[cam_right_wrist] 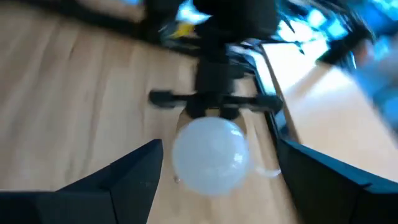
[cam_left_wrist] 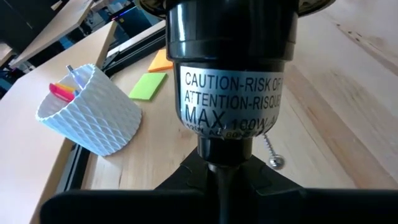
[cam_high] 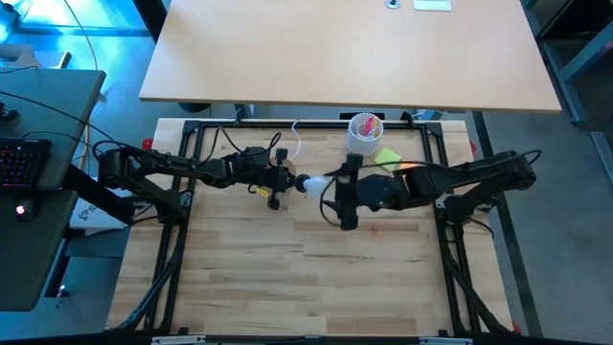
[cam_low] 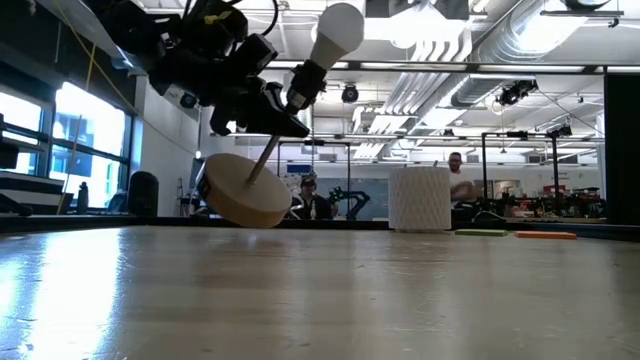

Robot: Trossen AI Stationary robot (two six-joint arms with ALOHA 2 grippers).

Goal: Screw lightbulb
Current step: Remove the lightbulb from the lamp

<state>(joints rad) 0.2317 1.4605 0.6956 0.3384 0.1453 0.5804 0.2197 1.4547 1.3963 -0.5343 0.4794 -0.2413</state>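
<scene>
A small lamp is held tilted in my left gripper [cam_high: 280, 182]: a round wooden disc [cam_low: 245, 190], a thin stem, and a black socket [cam_left_wrist: 231, 74] with a caution label. The white lightbulb [cam_low: 337, 30] sits in the socket's mouth, pointing toward the table's right and upward. My left gripper [cam_left_wrist: 222, 186] is shut on the stem. My right gripper [cam_right_wrist: 219, 149] is open, with one finger on each side of the lightbulb [cam_right_wrist: 211, 155] and a small gap on both sides. In the high view the lightbulb [cam_high: 311, 184] lies between the two grippers, with my right gripper [cam_high: 329, 185] at its right. My left gripper pinches the lamp's thin stem [cam_left_wrist: 224, 163] just below the socket, between its two fingers. The fingers come from the table's left, slanting slightly down. The lamp is tilted, with the lightbulb end high; whether the disc's lower edge [cam_low: 250, 222] touches the table I cannot tell.
A white perforated cup [cam_high: 364, 134] with pink contents stands at the far side, beside green [cam_left_wrist: 148, 85] and orange sticky notes. A pull chain [cam_left_wrist: 272, 155] hangs from the socket. The near half of the wooden table [cam_high: 306, 278] is bare. People show in the room beyond.
</scene>
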